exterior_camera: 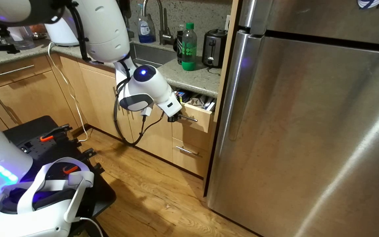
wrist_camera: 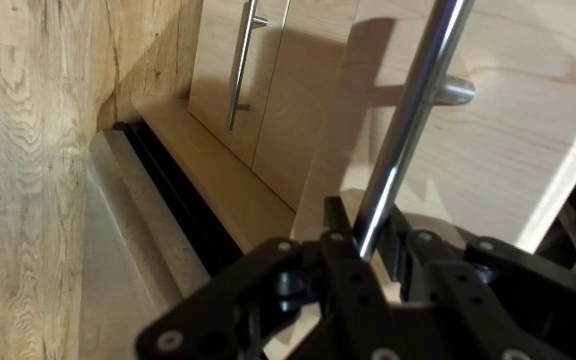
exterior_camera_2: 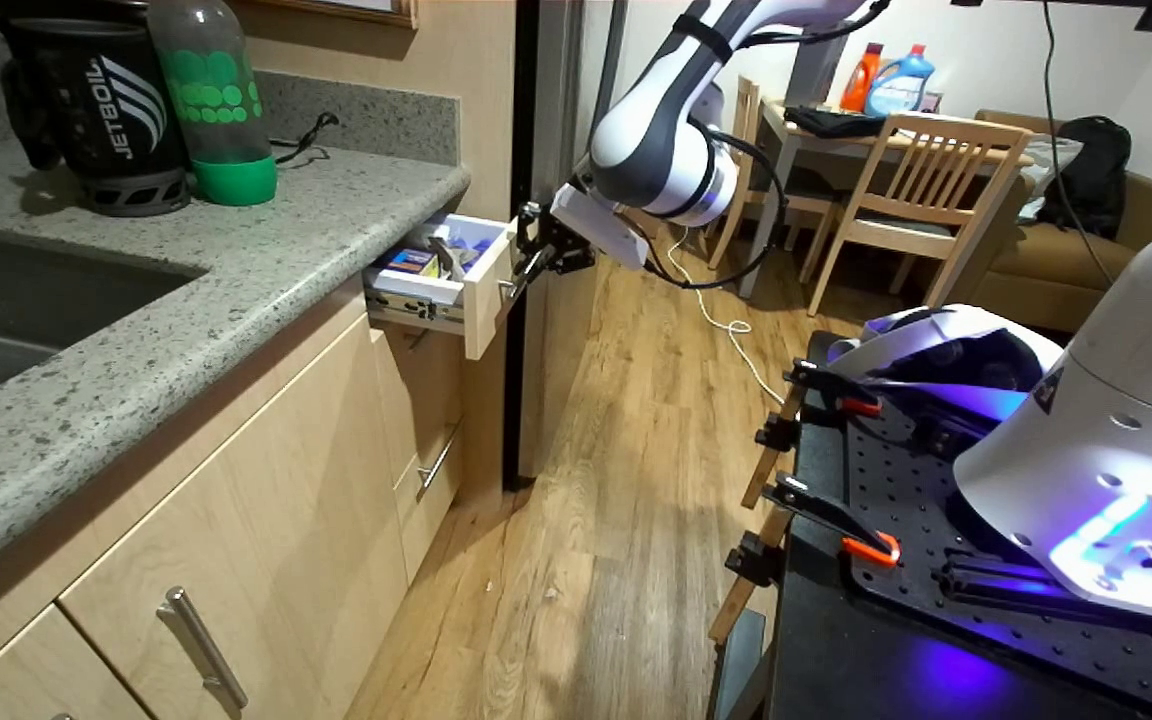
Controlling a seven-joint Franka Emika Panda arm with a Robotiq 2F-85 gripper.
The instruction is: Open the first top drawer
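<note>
The first top drawer [exterior_camera: 203,114] is pulled out below the counter, its light-wood front away from the cabinet. In an exterior view its pale box and metal side rail show, with the drawer front [exterior_camera_2: 482,305] beside my arm. Utensils and small packets lie inside. My gripper [exterior_camera: 175,117] is at one part of the metal bar handle [exterior_camera: 189,118]; the gripper [exterior_camera_2: 538,258] also shows at the drawer front from the side. In the wrist view the bar handle [wrist_camera: 408,115] runs between the two fingers of my gripper [wrist_camera: 366,212], which are closed around it.
A steel fridge [exterior_camera: 294,115] and a wood panel [wrist_camera: 228,185] stand close beside the drawer. A taller lower drawer [exterior_camera: 189,154] is shut beneath. The stone counter [exterior_camera_2: 336,240] overhangs, bearing a green bottle [exterior_camera: 189,46] and a toaster [exterior_camera: 214,47]. Cabinet doors [exterior_camera_2: 266,480] have vertical handles.
</note>
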